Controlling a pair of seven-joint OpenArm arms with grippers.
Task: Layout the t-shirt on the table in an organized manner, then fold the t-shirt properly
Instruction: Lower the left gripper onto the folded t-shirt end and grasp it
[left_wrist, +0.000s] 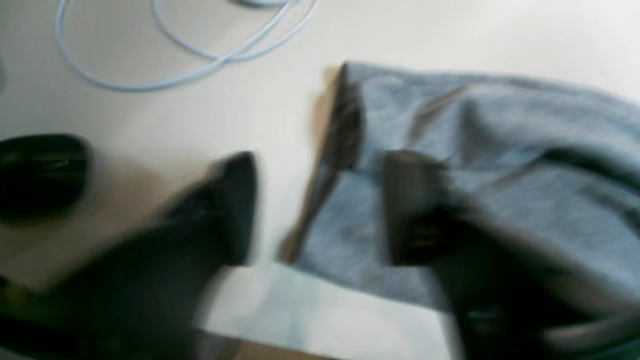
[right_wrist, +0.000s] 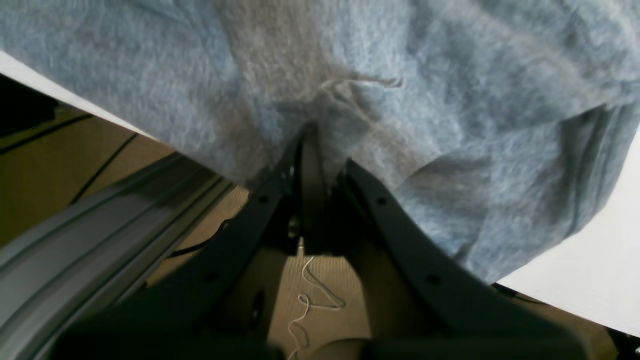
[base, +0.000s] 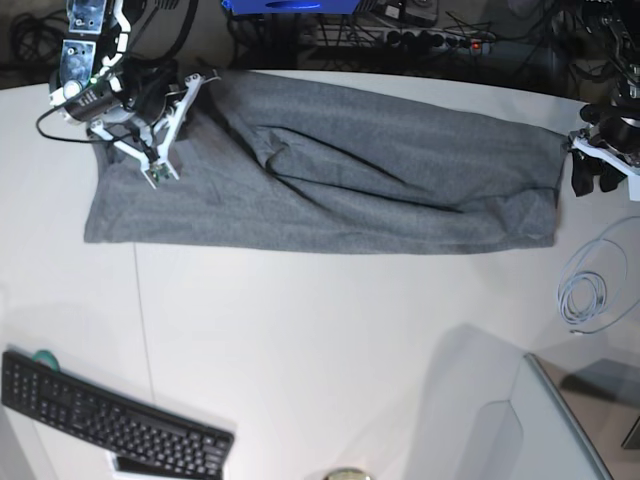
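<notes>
Two robot arms flank a grey t-shirt (base: 330, 170) stretched wide along the far side of the white table (base: 330, 330). The right gripper (right_wrist: 320, 150) pinches the cloth tightly. The left gripper (left_wrist: 320, 210) hovers blurred, fingers apart, straddling the shirt's edge. A pale cable (base: 583, 290) coils nearby.

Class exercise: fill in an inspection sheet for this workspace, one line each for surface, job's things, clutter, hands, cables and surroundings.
Surface: white table, one thin dark seam.
Job's things: grey t-shirt stretched wide across the far side, creased.
Clutter: black keyboard at the near left corner.
Hands: right hand shut on the t-shirt; left hand at the shirt's other end, jaws apart, frame blurred, grip cannot be told.
Cables: pale coiled cable on the table near the left hand.
Surroundings: dark tangle of wires behind the table.
</notes>
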